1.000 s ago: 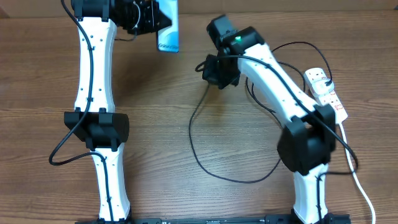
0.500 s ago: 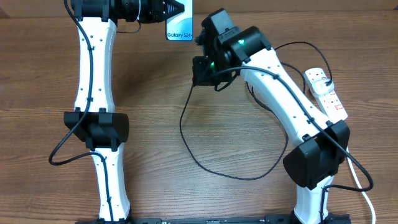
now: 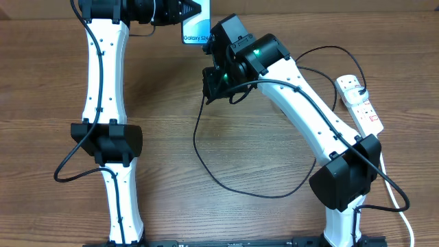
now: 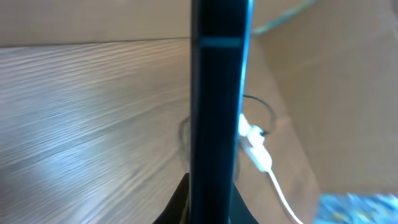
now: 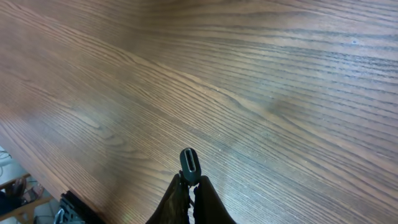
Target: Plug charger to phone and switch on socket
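Observation:
My left gripper is shut on the phone and holds it in the air at the far edge of the table, blue screen up, "Galaxy" end to the right. In the left wrist view the phone shows edge-on between the fingers. My right gripper is shut on the charger's black connector tip, which points out past the fingertips. It sits just below and right of the phone's free end. The black cable loops across the table. The white socket lies at the right.
The socket's thick white cord runs down the right edge of the wooden table. The socket also shows blurred in the left wrist view. Both arm bases stand at the near edge.
The phone has swung round to show its screen and shifted right. My right gripper has moved left and up with the connector, closer to the phone's end, dragging the cable loop left.

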`<state>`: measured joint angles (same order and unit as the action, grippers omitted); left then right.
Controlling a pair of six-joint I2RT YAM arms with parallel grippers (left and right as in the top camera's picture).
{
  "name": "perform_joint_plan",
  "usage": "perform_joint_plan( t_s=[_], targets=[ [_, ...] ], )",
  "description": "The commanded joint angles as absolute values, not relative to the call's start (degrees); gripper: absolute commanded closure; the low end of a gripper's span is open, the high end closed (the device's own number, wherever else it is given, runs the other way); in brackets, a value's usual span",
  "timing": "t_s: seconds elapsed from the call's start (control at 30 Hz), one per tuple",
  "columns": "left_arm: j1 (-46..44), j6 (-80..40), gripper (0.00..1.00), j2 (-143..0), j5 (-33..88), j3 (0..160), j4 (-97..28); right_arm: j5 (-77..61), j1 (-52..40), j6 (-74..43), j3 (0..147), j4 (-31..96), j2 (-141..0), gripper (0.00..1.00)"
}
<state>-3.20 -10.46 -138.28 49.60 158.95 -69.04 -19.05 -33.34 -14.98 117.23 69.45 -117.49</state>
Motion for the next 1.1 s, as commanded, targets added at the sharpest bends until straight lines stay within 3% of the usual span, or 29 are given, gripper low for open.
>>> perform_joint_plan(
  t_s=[0.0,0.53,0.6,0.73,0.83,0.97,1.07],
  targets=[
    [-1.9,-15.6,0.96,-136.4,39.2,160.2,-69.4,-19.0,-36.0,-14.5,112.9,68.1,-115.8,0.96],
    [0.9,-15.9,0.96,-136.4,36.8,160.2,-72.6,-22.6,-43.0,-14.5,87.9,63.4,-115.8,0.96],
    [0.9,-15.9,0.96,-136.4,36.8,160.2,-72.6,-22.6,-43.0,-14.6,87.4,63.2,-115.8,0.82],
    [0.9,-15.9,0.96,-136.4,36.8,160.2,-72.6,-20.8,-42.4,-20.8,88.5,60.5,-115.8,0.37],
    [0.9,-15.9,0.96,-136.4,36.8,160.2,-72.9,-16.1,-42.4,-24.4,90.1,59.6,-115.8,0.21],
    [0.9,-15.9,0.96,-136.4,36.9,160.2,-73.1,-13.9,-42.5,-23.7,92.0,63.9,-115.8,0.19],
    [0.8,-15.9,0.96,-136.4,36.8,160.2,-73.4,-13.9,-43.7,-22.0,91.9,69.2,-116.0,0.31]
  ],
)
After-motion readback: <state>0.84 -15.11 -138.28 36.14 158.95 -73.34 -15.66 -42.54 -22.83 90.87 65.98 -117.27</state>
